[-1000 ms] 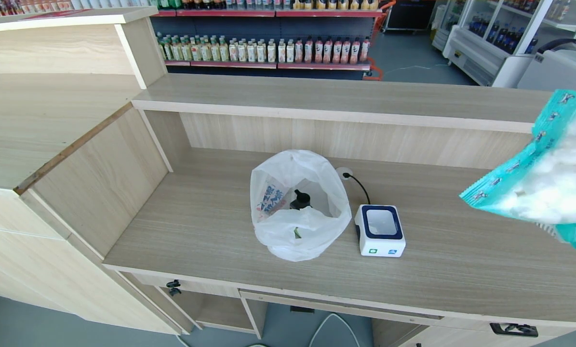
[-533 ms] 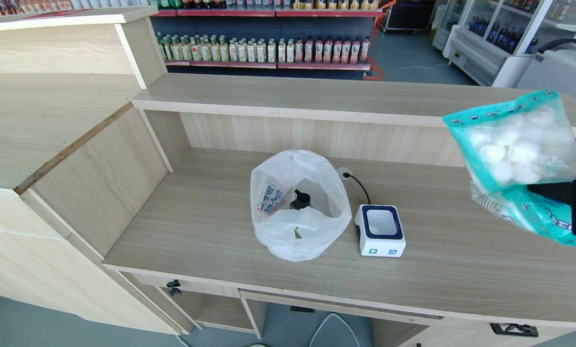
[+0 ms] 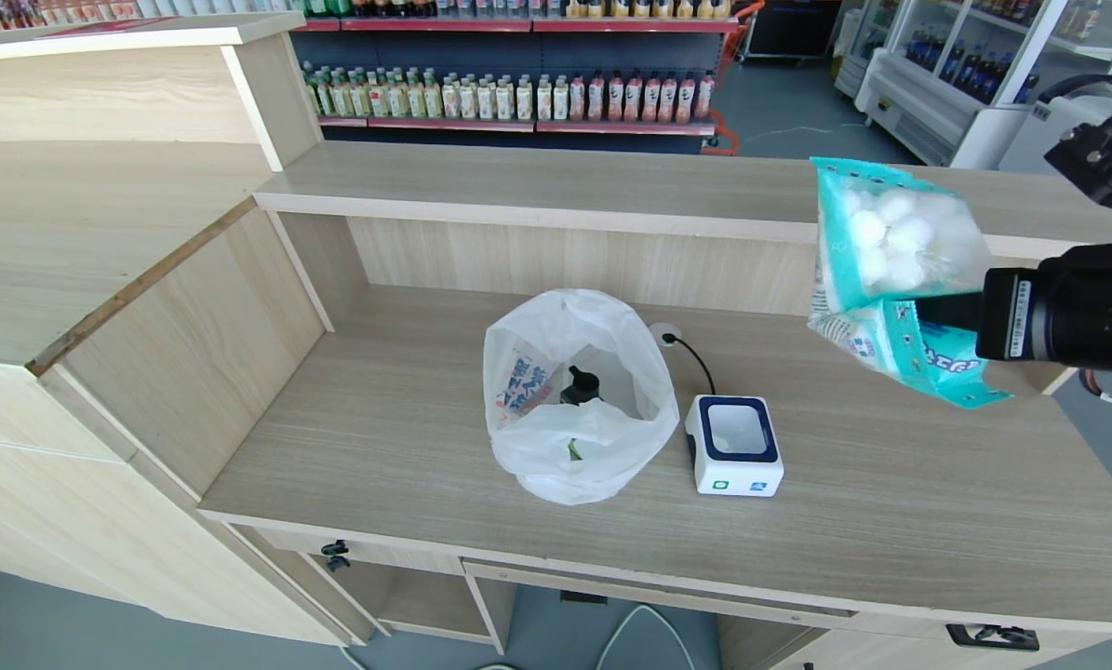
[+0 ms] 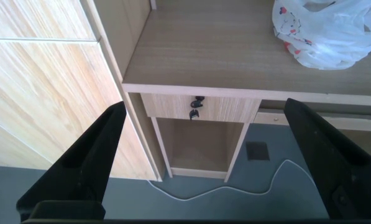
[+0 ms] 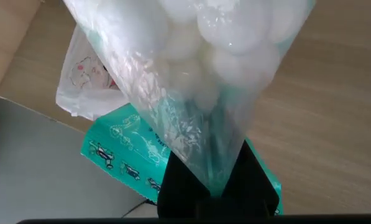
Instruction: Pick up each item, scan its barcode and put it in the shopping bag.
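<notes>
Right claw [image 3: 946,312] is clamped on the pack of cotton balls [image 3: 890,251], pinching it about halfway along. The window full of white balls sits above the pinch and the printed teal end droops below. The pack hangs in the air over the right end of the counter [image 3: 890,521], near the back ledge.

My read on handling: it weighs next to nothing and it's soft and squashy. That film looks slick, so I'd expect it to flop and twist around the pinch instead of holding an angle. Crushing it isn't a worry, slipping is. I'd hold on the film where it's bunched up, not on the puffy part. Can't tell where the barcode is from here.

The scanner [image 3: 734,444] sits mid-counter toward the front edge, with its cable [image 3: 695,358] running back to a hole in the top. The shopping bag [image 3: 579,395] is just beside it on the left. Its mouth is open, with a pump bottle and a printed packet inside. The rim sags, so it could snag the drooping end.

Left claw [image 4: 205,107] hangs with its fingers spread apart, off the counter's front left corner.
</notes>
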You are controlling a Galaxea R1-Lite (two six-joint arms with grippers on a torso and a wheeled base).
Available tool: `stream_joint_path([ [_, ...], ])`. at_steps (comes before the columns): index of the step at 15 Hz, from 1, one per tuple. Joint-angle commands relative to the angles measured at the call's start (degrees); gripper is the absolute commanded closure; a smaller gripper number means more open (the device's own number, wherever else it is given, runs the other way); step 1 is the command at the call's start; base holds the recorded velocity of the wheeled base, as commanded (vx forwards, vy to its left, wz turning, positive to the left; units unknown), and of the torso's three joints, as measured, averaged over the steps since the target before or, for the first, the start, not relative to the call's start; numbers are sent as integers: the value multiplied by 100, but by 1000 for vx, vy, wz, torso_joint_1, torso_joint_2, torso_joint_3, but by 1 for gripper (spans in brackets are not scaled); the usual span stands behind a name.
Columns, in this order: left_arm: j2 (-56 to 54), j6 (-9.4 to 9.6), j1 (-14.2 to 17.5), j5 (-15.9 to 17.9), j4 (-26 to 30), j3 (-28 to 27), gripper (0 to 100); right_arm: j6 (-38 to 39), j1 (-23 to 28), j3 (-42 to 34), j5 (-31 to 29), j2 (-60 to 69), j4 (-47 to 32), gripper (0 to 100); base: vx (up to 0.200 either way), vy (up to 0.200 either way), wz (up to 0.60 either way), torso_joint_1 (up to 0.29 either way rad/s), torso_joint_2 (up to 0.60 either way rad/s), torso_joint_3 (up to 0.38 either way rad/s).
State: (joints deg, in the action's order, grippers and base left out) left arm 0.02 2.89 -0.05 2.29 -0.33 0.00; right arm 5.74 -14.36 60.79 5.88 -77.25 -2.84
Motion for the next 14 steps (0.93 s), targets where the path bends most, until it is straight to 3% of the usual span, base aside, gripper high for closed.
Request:
stream_joint_path([
  [1,-2,1,-4,-1,-2,0,0,41,241,-50,212,-378,47,100,0,0,0,0,0,0],
  [8,-2,1,-4,-1,-2,0,0,296,135,-384,344,-580,337,100,0,0,0,0,0,0],
  [11,-2,1,-4,-1,-2,0,0,287,592,-683,1126,-607,337,100,0,0,0,0,0,0],
  [14,-2,1,5,-1,-2,0,0,296,1041,-929,1161,-730,337,100,0,0,0,0,0,0],
])
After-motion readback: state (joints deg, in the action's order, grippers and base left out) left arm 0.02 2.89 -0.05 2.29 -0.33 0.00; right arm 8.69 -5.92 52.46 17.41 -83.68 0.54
